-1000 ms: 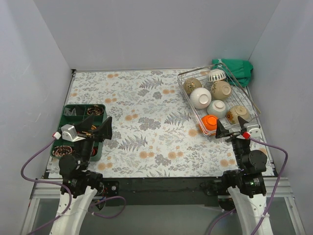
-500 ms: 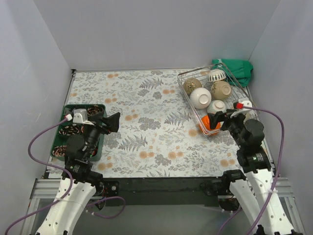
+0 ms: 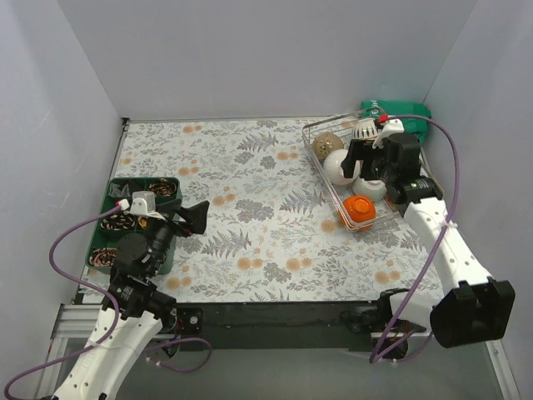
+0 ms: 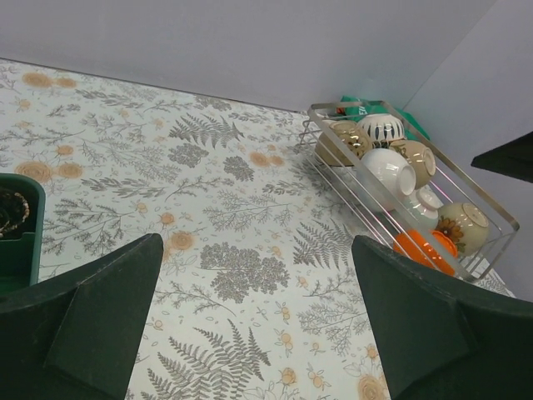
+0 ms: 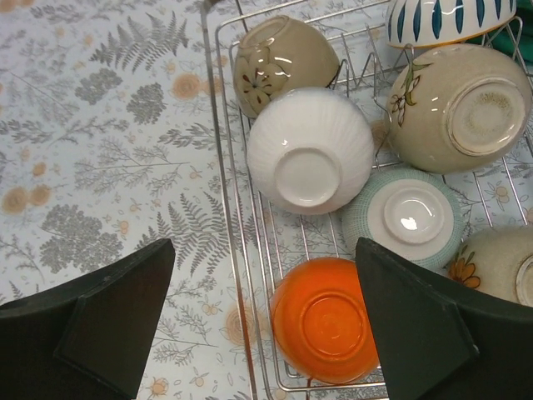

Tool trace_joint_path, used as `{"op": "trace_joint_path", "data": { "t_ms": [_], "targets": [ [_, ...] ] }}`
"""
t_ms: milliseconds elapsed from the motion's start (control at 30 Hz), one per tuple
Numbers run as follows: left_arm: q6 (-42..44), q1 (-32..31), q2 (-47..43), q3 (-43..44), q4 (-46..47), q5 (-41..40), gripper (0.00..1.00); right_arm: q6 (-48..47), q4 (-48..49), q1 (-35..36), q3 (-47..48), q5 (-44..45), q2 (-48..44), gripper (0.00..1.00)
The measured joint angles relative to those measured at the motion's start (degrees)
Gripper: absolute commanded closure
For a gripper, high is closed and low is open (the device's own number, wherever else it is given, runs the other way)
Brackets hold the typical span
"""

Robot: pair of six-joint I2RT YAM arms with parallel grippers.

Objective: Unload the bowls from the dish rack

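The silver wire dish rack [image 3: 321,171] stands at the back right with several bowls in it. The right wrist view shows an orange bowl [image 5: 325,321], a white bowl [image 5: 310,150], a pale teal bowl [image 5: 408,217], a tan flowered bowl [image 5: 283,54], a cream bowl [image 5: 462,104] and a striped bowl [image 5: 450,17], all bottom up or tilted. My right gripper [image 3: 360,167] hovers open over the rack [image 5: 250,275], empty, its jaws above the white and pale teal bowls. My left gripper [image 3: 191,221] is open and empty over the floral mat, far from the rack [image 4: 491,218].
A green compartment tray [image 3: 109,190] with dark items sits at the left edge beside my left arm. A green cloth [image 3: 406,110] lies behind the rack. Grey walls close in the back and both sides. The floral mat [image 3: 250,192] covers the table.
My right arm has reached from the near edge forward to above the rack. My left gripper has lowered and shifted a little to the right.
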Motion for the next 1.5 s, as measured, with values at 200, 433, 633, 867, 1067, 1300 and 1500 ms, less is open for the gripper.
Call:
{"op": "trace_joint_path", "data": {
  "t_ms": [200, 433, 633, 867, 1067, 1300, 1500],
  "targets": [
    [0.7, -0.6, 0.0, 0.0, -1.3, -0.9, 0.02, -2.8, -2.6, 2.4, 8.4, 5.0, 11.5, 0.02],
    [0.9, -0.9, 0.0, 0.0, -2.2, -1.0, 0.02, -3.7, -4.0, 7.4, 12.5, 13.9, 18.9, 0.01],
    [0.9, -1.0, 0.3, 0.2, -2.4, -1.1, 0.02, -1.0, -4.9, 12.9, 15.7, 25.4, 25.2, 0.01],
    [0.9, -1.0, 0.9, 0.3, -2.8, -1.5, 0.02, 2.2, -5.5, 14.2, 18.7, 33.0, 30.2, 0.01],
    [0.9, -1.0, 0.9, 0.3, -2.9, -1.7, 0.02, 5.2, -6.5, 15.8, 21.6, 37.4, 32.9, 0.01],
    [1.0, -1.0, 1.0, 0.3, -3.4, -2.0, 0.02, 8.1, -8.2, 17.0, 21.5, 39.6, 33.0, 0.01],
    [1.1, -1.0, 1.0, 0.3, -3.4, -2.1, 0.02, 7.6, -8.5, 15.1, 17.0, 39.5, 29.6, 0.02]
  ]
}}
